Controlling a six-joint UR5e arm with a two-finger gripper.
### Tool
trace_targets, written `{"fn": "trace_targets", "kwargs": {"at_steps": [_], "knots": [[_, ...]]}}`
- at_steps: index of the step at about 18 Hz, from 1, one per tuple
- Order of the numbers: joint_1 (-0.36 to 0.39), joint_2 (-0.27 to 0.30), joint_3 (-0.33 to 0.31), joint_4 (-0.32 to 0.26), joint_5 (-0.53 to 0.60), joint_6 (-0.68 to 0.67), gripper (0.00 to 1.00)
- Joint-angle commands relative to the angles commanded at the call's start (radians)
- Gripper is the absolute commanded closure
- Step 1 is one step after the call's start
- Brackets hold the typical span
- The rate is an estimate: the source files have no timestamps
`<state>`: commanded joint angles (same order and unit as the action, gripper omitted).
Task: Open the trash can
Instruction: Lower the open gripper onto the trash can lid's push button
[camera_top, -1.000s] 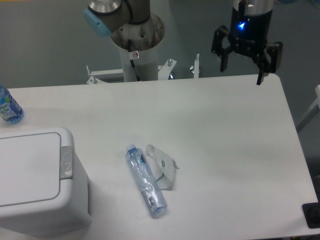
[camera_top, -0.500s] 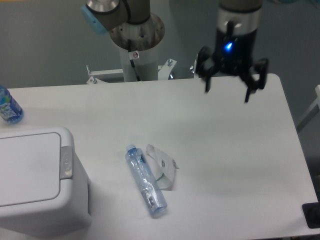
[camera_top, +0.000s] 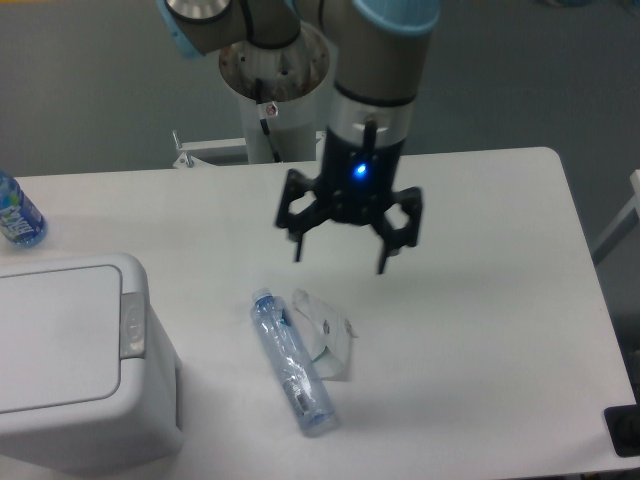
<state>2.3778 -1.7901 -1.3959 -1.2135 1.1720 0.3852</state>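
The trash can (camera_top: 70, 360) is a boxy white bin at the front left of the table. Its flat lid is down, and a grey push-button strip (camera_top: 132, 325) runs along its right rim. My gripper (camera_top: 340, 258) hangs open above the middle of the table, fingers pointing down, with a blue light on its body. It is empty and sits well to the right of the bin, above and behind the lying bottle.
A clear plastic bottle (camera_top: 291, 361) lies on the table right of the bin, with a crumpled clear wrapper (camera_top: 328, 334) beside it. A blue-labelled bottle (camera_top: 17, 215) stands at the far left edge. The arm's base column (camera_top: 272, 90) is behind the table.
My gripper has moved from the back right corner of the table leftward and forward to over the middle, staying open.
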Motion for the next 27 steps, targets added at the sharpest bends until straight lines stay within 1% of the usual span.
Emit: {"fn": "trace_targets", "kwargs": {"at_steps": [4, 6, 9, 14, 16, 19, 27], "knots": [[-0.049, -0.025, -0.002, 0.097, -0.014, -0.092, 0.0], [-0.068, -0.041, 0.0, 0.13, -0.02, -0.117, 0.0], [-0.094, -0.052, 0.0, 0.173, -0.02, -0.158, 0.0], [-0.126, -0.068, 0.002, 0.187, -0.02, -0.167, 0.0], [-0.135, -0.072, -0.001, 0.201, -0.02, -0.173, 0.0], [-0.146, -0.08, -0.002, 0.203, -0.02, -0.172, 0.0], [-0.147, -0.084, -0.002, 0.203, -0.018, -0.173, 0.0]]}}
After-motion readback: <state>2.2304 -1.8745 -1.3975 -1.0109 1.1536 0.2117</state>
